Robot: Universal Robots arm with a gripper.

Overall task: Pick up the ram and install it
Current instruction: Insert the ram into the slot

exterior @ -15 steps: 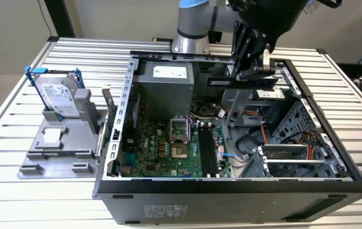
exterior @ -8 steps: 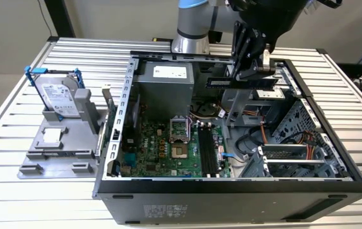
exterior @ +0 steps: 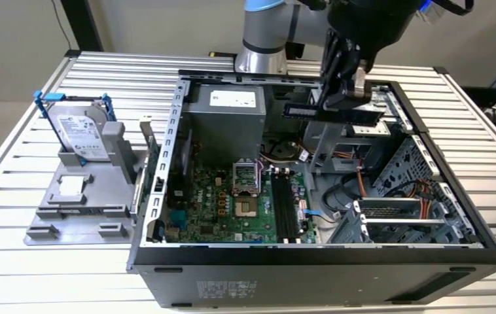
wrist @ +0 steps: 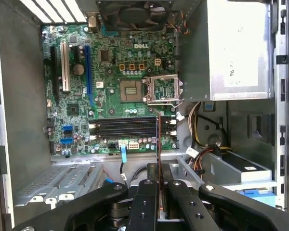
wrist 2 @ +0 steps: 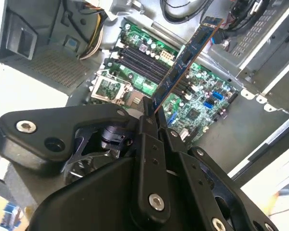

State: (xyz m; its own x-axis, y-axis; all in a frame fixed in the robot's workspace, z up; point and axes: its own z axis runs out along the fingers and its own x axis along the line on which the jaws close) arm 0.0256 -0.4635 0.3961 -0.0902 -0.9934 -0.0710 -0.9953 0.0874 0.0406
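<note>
While hanging high over the big black and grey metal computer box (exterior: pixel 318 265) lying open on its side, squeezes the ram (exterior: pixel 305 110), a long thin flat dark circuit-board stick, with the black two-fingered end effector (exterior: pixel 350 99). Closed in narrow and clamped tight on it. Up in the air, touching nothing else. Lying level in the exterior view, over the far end of the box, just beside the tall grey metal power box (exterior: pixel 226 118) and well above the green circuit board (exterior: pixel 222 203) down on the box floor. Not yet pushed into any slot.

In the second wrist view, a tight hold too: end effector (wrist 2: pixel 151 109) shut on the ram (wrist 2: pixel 185 60), with the dark blue stick and its row of dark chips reaching out on a slant over the green circuit board (wrist 2: pixel 202 91). Well apart from the row of long black slots (wrist 2: pixel 139 60).

In the first wrist view, seen from the thin edge, so just a skinny dark line of ram (wrist: pixel 158 139) coming out between the two black fingers (wrist: pixel 145 197) and crossing in front of the long black slots (wrist: pixel 123 128) far below.

Off to the exterior view's left, outside the box, a silver hard drive with a white label in a blue frame (exterior: pixel 78 134), standing up in a grey plastic stand (exterior: pixel 82 203). All of it resting on a tabletop of shiny silver metal slats (exterior: pixel 21 275).
</note>
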